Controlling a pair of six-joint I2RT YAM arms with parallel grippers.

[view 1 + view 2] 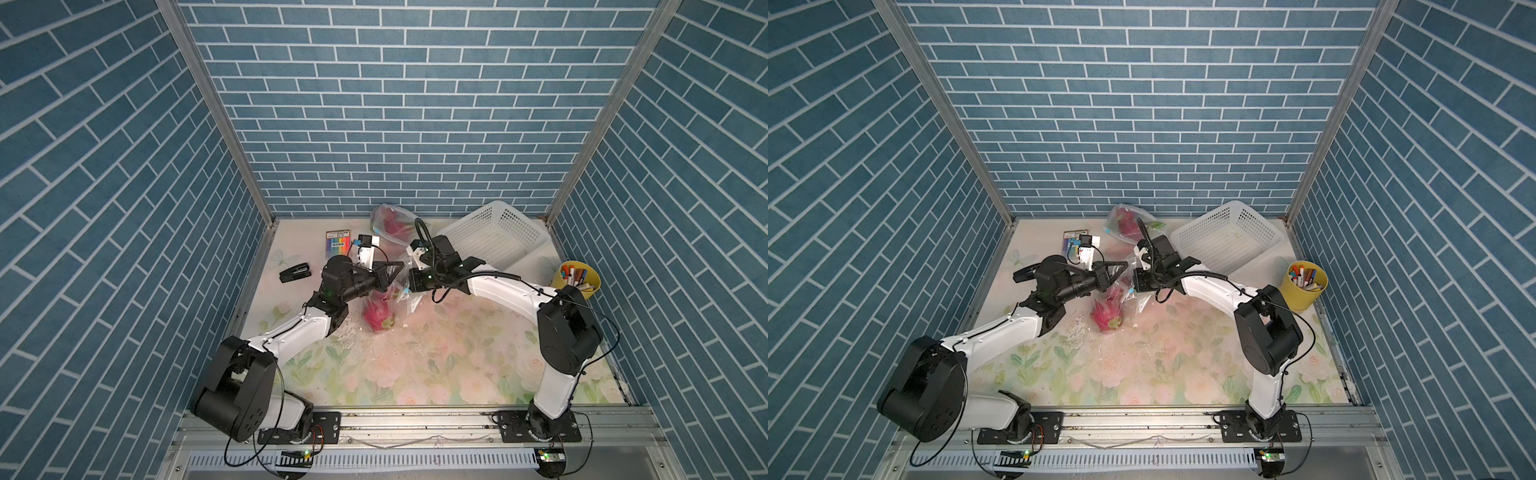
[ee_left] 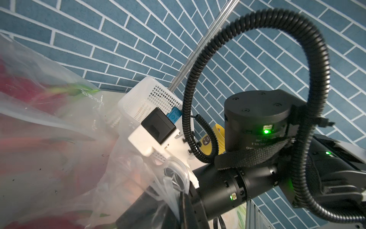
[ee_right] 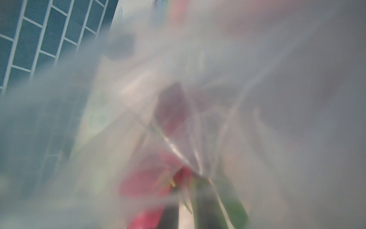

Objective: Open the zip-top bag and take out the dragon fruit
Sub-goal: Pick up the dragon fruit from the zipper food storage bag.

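While both arms reach to the middle of the floral-printed table (image 1: 436, 365), a clear zip-top plastic bag (image 1: 397, 293) hangs between them in both top views, its top edge lifted and its body sagging downward. The left gripper (image 1: 390, 274) is clenched on one side of the bag's mouth. The right gripper (image 1: 409, 283) sits against the opposite side, and from above I cannot tell whether it is pinching the film or letting go. The magenta, green-scaled dragon fruit (image 1: 376, 318) lies low in the bag, at or near the table surface. Holding the bag up this way probably lets the fruit's weight pull the film taut, so the two lips can be drawn apart. A second clear bag (image 1: 390, 224) with pink fruit inside lies by the back wall, apart from both grippers. A white perforated plastic basket (image 1: 494, 237) stands behind the right arm.

Seen from the left wrist, crumpled film (image 2: 59, 138) fills one side and bunches up at the dark fingers (image 2: 186, 208). That fits a firm pinch on the bag. The right arm's wrist faces it closely, with the basket (image 2: 150, 97) beyond.

Across the right wrist view the plastic lies over the lens and blurs almost everything. Red fruit (image 3: 146, 184) shows through it. Film runs past the dark fingers (image 3: 206, 206), but whether they squeeze it is not clear. The fruit is not out yet.
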